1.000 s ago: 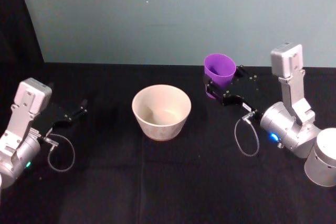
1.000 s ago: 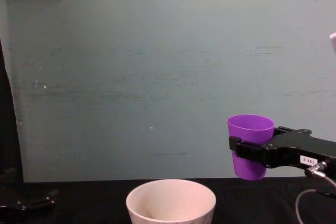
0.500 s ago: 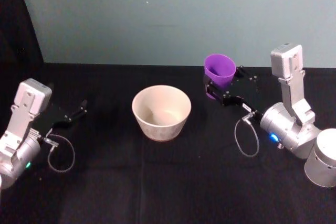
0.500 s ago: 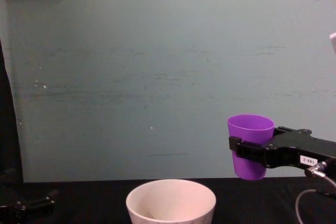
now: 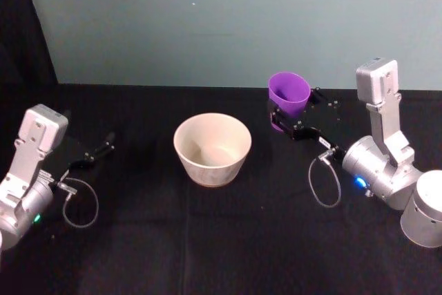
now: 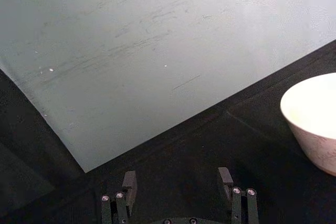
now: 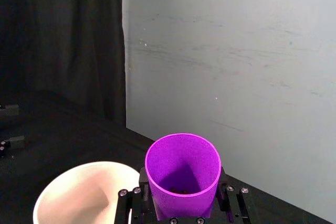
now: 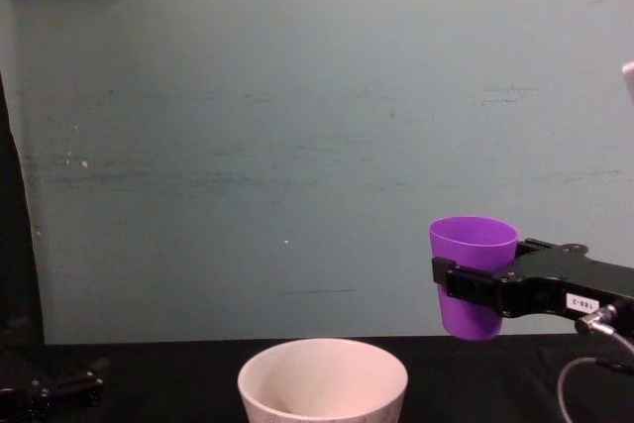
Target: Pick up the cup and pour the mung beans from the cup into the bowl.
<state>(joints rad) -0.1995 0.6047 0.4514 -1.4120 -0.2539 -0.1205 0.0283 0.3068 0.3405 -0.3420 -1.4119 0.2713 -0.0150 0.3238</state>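
Cup (image 5: 289,92) upright, clamped in raised right end effector (image 5: 291,110) beside bowl (image 5: 210,164) | left end effector (image 6: 177,178) apart

Open air separates the raised cup (image 5: 289,93) and the bowl (image 5: 210,165) to its left; the wall (image 5: 207,18) closes behind.

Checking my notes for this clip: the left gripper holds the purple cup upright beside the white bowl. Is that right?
Wrong arm. The right gripper holds the cup, as the head view shows; the left gripper sits open and empty on the other side of the bowl. The rest stands: the cup is upright, beside the bowl.
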